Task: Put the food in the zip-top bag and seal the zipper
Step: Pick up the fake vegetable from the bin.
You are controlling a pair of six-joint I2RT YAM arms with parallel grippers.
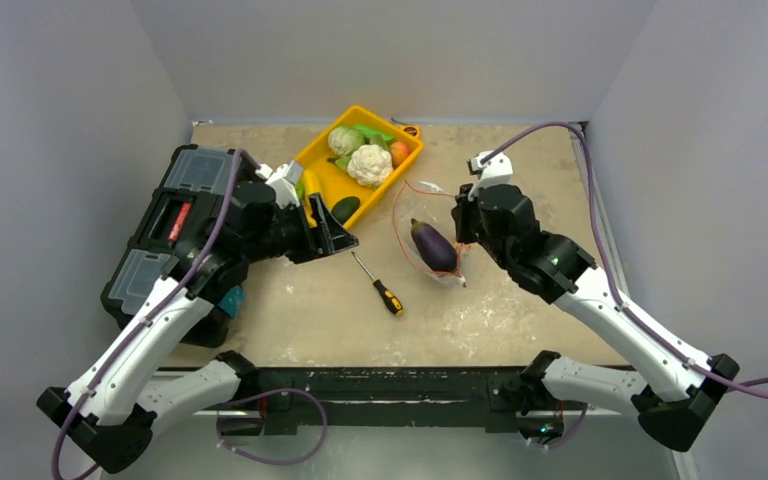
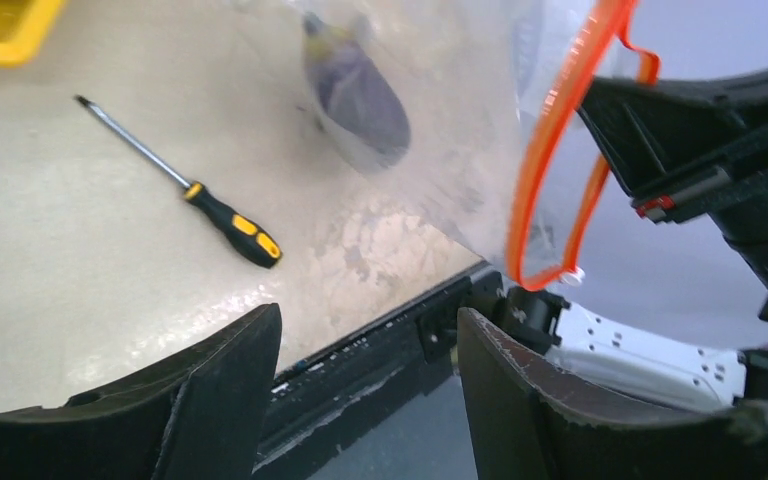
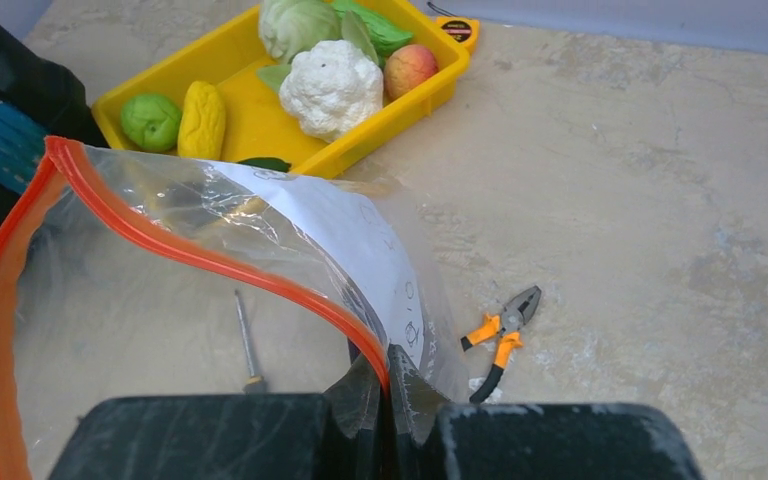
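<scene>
The right hand (image 3: pixel 388 415) is closed on the edge of the zip-top bag (image 3: pixel 160 310), pinching the orange zipper (image 3: pixel 190 250) rim itself. The fingertips are in plain view. The bag's mouth is lifted and gapes open as a loop. The eggplant (image 1: pixel 433 245) lies inside the bag and is blurred through the film in the left wrist view. The left hand (image 2: pixel 365 390) stands wide with nothing between its fingers, near the bag but apart from it.

On the tabletop (image 3: pixel 660 200), the yellow tray (image 3: pixel 390 130) carries:
- cabbage (image 3: pixel 298 25)
- cauliflower (image 3: pixel 330 88)
- orange-red fruit (image 3: pixel 410 68)
- corn (image 3: pixel 201 118)
- lime (image 3: pixel 150 120)
- avocado (image 1: pixel 346 208), of which only a sliver shows past the bag's rim in the right wrist view

A screwdriver (image 1: pixel 380 285) lies between the arms. Pliers (image 3: pixel 500 335) lie beside the bag.
</scene>
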